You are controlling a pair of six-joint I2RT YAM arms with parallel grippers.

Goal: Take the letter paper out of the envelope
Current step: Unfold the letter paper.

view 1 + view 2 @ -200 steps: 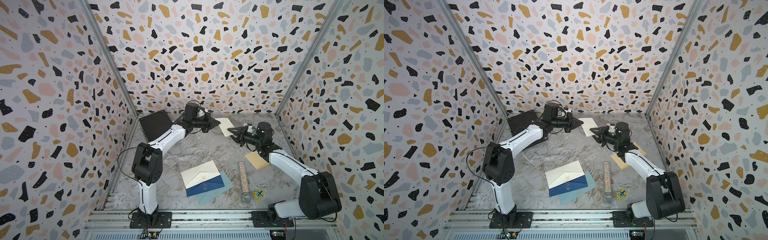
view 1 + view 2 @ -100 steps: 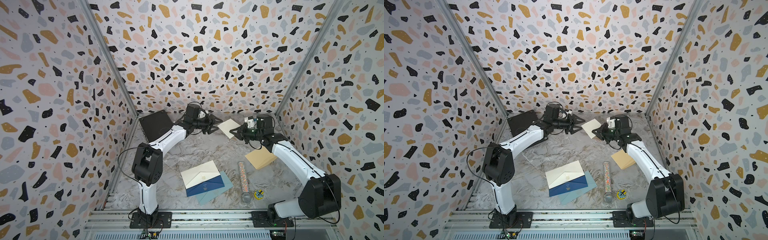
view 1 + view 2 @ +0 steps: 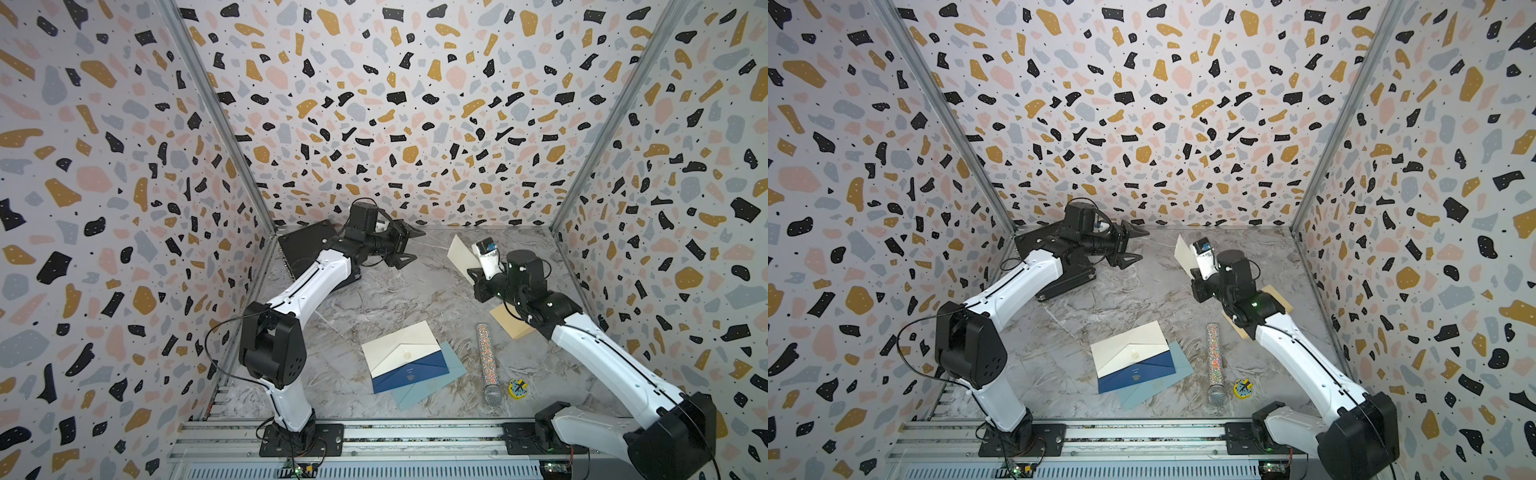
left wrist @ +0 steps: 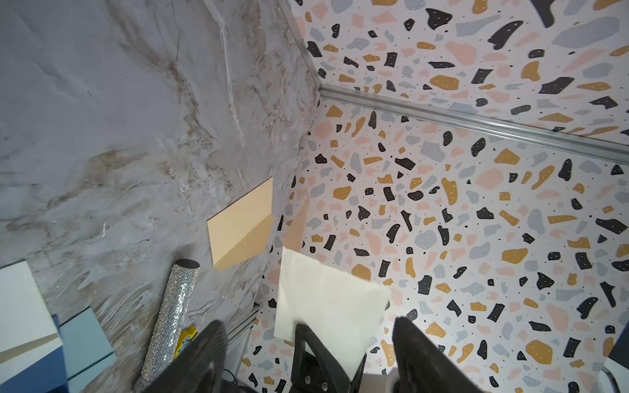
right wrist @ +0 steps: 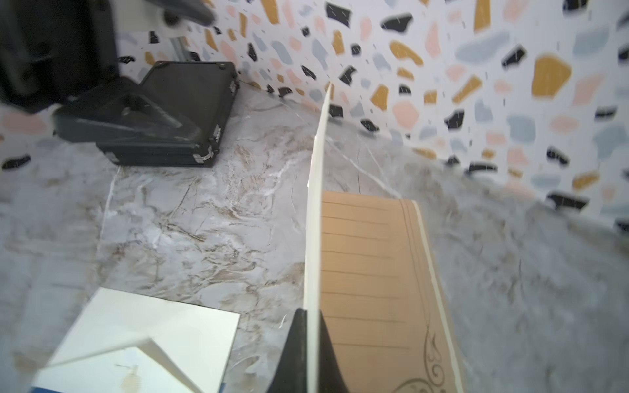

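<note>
Beside the sequinned glitter tube (image 3: pixel 486 357), flat paper envelopes (image 3: pixel 409 361) in cream, navy and pale blue lie fanned on the marbled surface (image 3: pixel 395 299). Beyond the tube a plain tan envelope lies flat, under the right gripper (image 5: pixel 311 320) and not in it. This gripper is closed on the folded letter paper, cream outside and tan and lined inside, held off the surface. Farther beyond, the left gripper (image 3: pixel 409 246) stands open, empty.

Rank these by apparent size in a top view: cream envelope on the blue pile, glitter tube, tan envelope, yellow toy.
1. cream envelope
2. glitter tube
3. yellow toy
The tan envelope is partly hidden under the right arm, so it is unranked against the tube.
</note>
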